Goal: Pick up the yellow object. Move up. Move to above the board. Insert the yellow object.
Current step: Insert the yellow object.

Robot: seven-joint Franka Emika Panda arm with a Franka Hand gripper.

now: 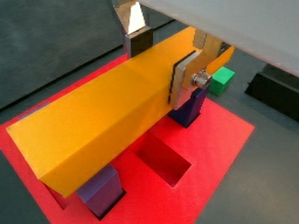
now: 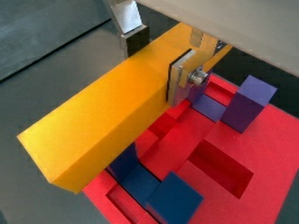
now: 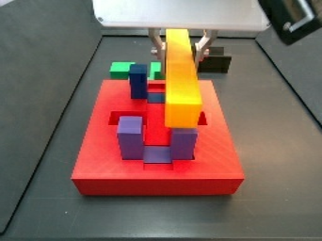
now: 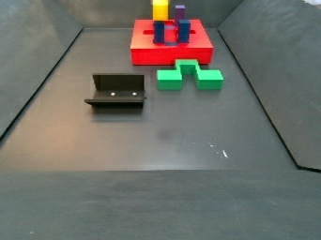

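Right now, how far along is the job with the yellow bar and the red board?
Done: the gripper has the long yellow-orange bar clamped and raised over the flat red board. In hand: lining it up among the purple posts. Left: lowering it into place and letting go.

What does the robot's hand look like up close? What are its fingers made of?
The hand, over the red board, has two flat silver plate fingers with dark pads. In both wrist views a round silver screw fixes one plate. Above them sits a pale grey-white body, boxy and wide in a side view. A black cable plug shows in a side view; no markings are visible.
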